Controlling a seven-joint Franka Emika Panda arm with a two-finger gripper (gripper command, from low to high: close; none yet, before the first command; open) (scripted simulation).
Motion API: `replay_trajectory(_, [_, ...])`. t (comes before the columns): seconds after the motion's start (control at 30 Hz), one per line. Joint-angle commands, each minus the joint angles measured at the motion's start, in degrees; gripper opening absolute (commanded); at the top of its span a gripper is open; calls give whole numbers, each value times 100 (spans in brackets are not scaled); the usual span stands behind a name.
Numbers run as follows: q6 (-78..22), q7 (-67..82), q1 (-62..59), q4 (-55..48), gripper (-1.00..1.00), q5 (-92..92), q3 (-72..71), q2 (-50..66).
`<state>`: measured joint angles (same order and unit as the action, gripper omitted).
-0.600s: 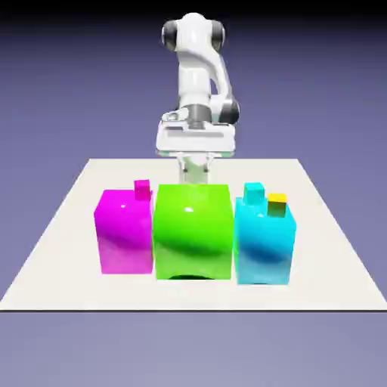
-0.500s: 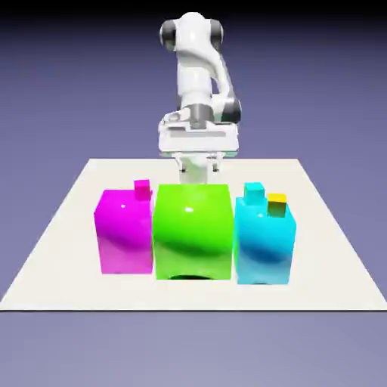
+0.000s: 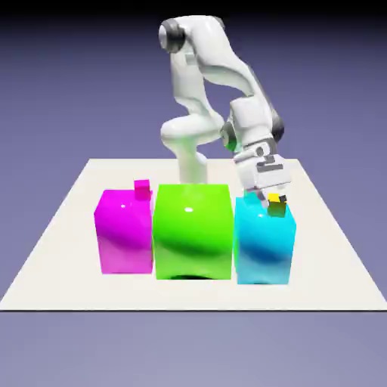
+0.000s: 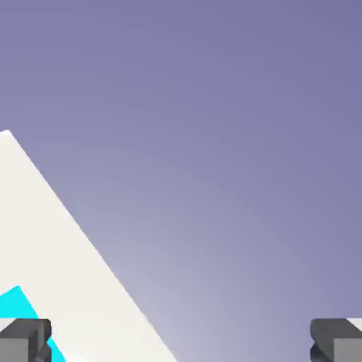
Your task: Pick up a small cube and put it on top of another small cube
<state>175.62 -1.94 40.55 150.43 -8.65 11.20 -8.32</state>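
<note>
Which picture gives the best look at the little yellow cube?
The exterior view: the yellow cube shows there near the gripper, on top of the big cyan block. The hand view shows none of it.

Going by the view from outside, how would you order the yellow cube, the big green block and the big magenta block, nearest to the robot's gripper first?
1. Yellow cube: right by the gripper, at the exterior view's right.
2. Big green block: in the middle.
3. Big magenta block: at the exterior view's left.
</note>
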Motion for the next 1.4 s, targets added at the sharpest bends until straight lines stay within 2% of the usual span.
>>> replay_trajectory(0.0, [5,220,210,-51,0,-38,55,127])
replay_trajectory(0.43, [-366,3439,2265,-46,0,467,243,1345])
replay_trajectory(0.67, [-1171,4957,1828,1025,0,2213,-556,1016])
replay_trajectory(0.93, [69,4598,2110,746,0,2741,-147,2585])
replay_trajectory(0.97, [69,4598,2110,746,-100,2741,-147,2585])
replay_trajectory(1.27, [-1203,5018,1810,1067,-100,2282,-588,1003])
replay_trajectory(1.37, [-1665,4910,1606,792,-100,1989,-649,837])
